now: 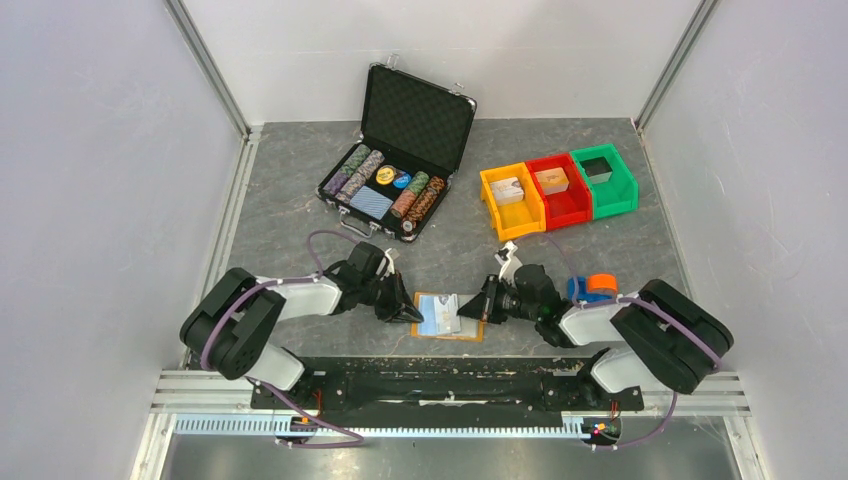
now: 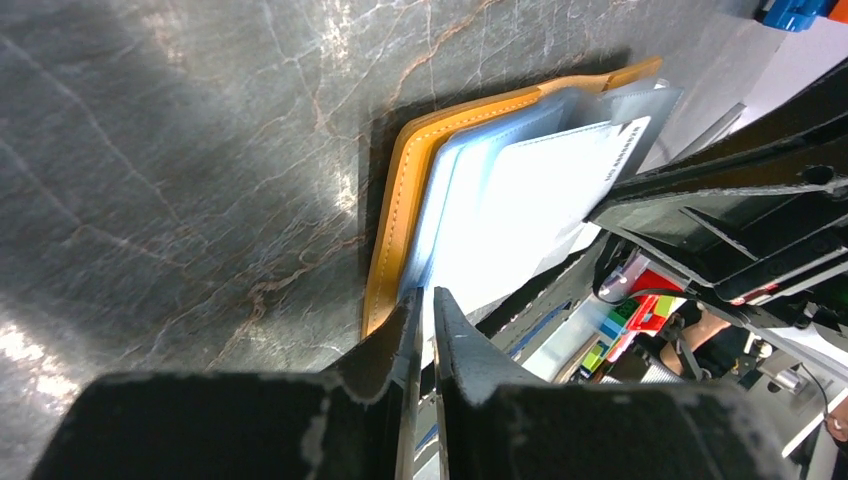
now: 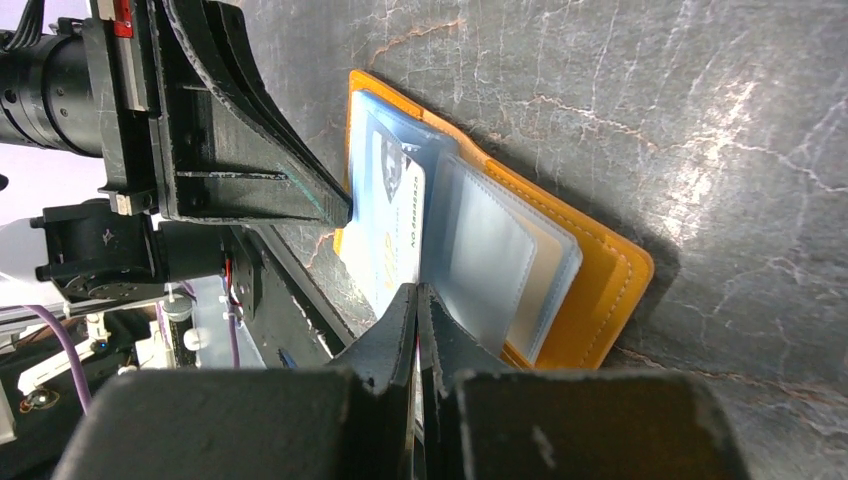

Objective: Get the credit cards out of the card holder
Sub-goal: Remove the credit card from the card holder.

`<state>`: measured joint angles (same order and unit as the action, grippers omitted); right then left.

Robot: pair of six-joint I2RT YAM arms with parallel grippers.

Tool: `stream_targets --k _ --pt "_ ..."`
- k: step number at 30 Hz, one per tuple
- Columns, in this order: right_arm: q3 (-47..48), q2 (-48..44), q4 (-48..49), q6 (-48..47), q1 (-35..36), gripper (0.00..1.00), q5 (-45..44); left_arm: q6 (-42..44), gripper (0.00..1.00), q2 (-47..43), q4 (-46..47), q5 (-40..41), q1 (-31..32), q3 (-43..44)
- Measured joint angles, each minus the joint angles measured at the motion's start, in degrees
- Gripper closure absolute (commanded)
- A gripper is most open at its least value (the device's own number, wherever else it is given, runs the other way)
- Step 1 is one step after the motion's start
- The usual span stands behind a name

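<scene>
The orange card holder lies open on the table between the arms, its clear sleeves fanned out. A pale printed credit card sticks out of a sleeve; it shows white in the left wrist view. My right gripper is shut on that card's near end, at the holder's middle. My left gripper is shut on the edge of a sleeve at the holder's left side. In the top view the left gripper and the right gripper face each other. The light blue card can be seen in the holder.
An open black chip case with chips and a blue deck stands at the back. Orange, red and green bins stand at the back right. A blue and orange tape roll lies by the right arm.
</scene>
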<state>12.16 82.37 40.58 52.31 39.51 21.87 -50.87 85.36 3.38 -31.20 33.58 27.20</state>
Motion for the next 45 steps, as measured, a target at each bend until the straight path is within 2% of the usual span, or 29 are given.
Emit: stream_targets --k 9,14,19,23,28,35,45 --pt "-0.7 -3.8 -4.0 -1.2 -0.8 1.00 -0.4 0.0 0.81 -2.1 -5.1 2.7 0.0 1.2" --pt "-0.8 -6.7 -6.5 -1.8 -1.3 1.00 -0.6 0.3 0.76 -3.4 -8.2 4.4 0.0 1.8" --pt "-0.8 -10.1 -9.0 -2.4 -1.9 1.00 -1.0 0.8 0.64 -4.6 -11.9 6.2 0.0 3.2" --pt "-0.8 -12.3 -10.0 -2.6 -2.3 1.00 -0.9 1.2 0.50 -6.9 -15.3 8.2 0.0 4.2" --pt "-0.8 -13.3 -9.6 -2.4 -2.6 1.00 0.4 1.8 0.39 -10.2 -17.7 8.8 0.0 6.1" --pt "-0.8 -13.8 -6.6 -0.4 -2.7 1.00 3.4 1.8 0.31 -12.8 -13.3 7.0 0.0 6.2" --pt "-0.8 -15.3 -5.9 0.2 -2.7 1.00 4.0 1.2 0.34 -12.7 -2.2 2.5 0.0 1.9"
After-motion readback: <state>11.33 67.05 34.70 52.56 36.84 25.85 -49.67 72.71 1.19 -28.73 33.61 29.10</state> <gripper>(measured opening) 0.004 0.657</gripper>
